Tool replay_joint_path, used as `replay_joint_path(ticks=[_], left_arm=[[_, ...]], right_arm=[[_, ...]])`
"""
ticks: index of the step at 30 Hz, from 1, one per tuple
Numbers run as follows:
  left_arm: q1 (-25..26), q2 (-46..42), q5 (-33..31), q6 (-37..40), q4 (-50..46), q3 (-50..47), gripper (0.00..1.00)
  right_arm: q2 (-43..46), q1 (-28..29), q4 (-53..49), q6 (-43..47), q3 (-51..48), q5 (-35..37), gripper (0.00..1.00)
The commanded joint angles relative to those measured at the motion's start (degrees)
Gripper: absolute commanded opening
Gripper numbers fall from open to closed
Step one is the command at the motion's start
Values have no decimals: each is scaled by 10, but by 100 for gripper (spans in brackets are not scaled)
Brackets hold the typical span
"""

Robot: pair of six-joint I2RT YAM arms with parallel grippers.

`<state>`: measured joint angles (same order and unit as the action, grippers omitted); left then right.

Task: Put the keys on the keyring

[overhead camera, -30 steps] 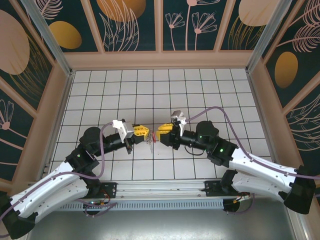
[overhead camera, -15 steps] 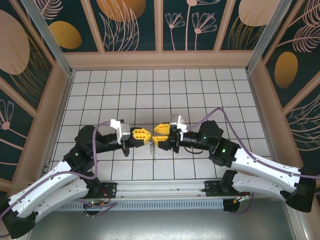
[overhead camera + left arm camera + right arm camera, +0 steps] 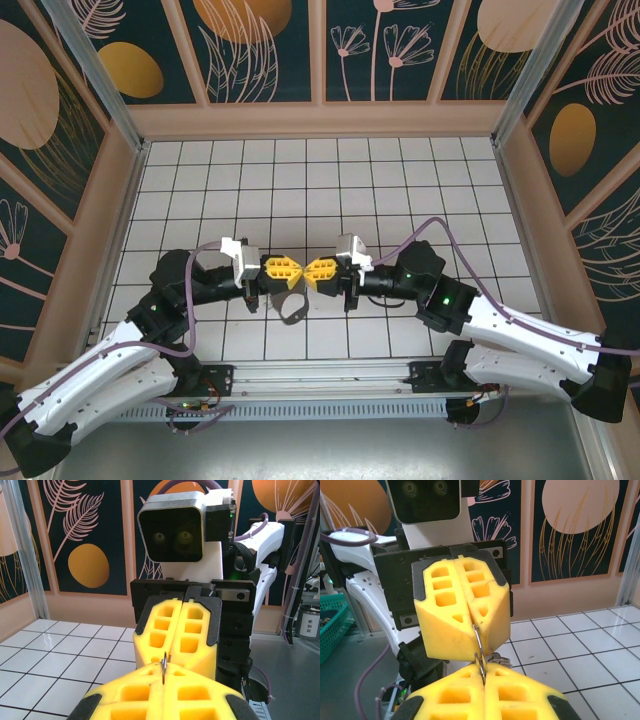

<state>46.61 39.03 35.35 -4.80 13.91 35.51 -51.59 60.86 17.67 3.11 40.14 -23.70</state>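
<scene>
Item: keyring (image 3: 479, 647); thin wire held above the middle of the bench (image 3: 200, 180), between two tips meeting; left gripper (image 3: 290, 268) clamped on its left side; right gripper (image 3: 318, 271) clamped on its right; both equally near.

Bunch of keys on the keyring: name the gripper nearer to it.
Left. The bunch of keys hangs just under the fingertips of the left gripper; the right gripper faces it tip to tip, pinching the same keyring wire, slightly farther off.
</scene>
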Motion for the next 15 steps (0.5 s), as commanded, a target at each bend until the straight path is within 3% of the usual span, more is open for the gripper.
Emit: replay_joint_path(ticks=[1, 6, 10, 15], left_arm=[[4, 10, 24, -1, 6, 22, 0], [4, 24, 14, 19, -62, 37, 0], [4, 26, -31, 42, -128, 52, 24], [4, 37, -96, 95, -238, 96, 34]], right_arm=[[-2, 3, 31, 8, 21, 16, 0], [12, 3, -1, 13, 28, 44, 0], [18, 2, -83, 29, 58, 89, 0], [6, 3, -198, 50, 111, 123, 0]])
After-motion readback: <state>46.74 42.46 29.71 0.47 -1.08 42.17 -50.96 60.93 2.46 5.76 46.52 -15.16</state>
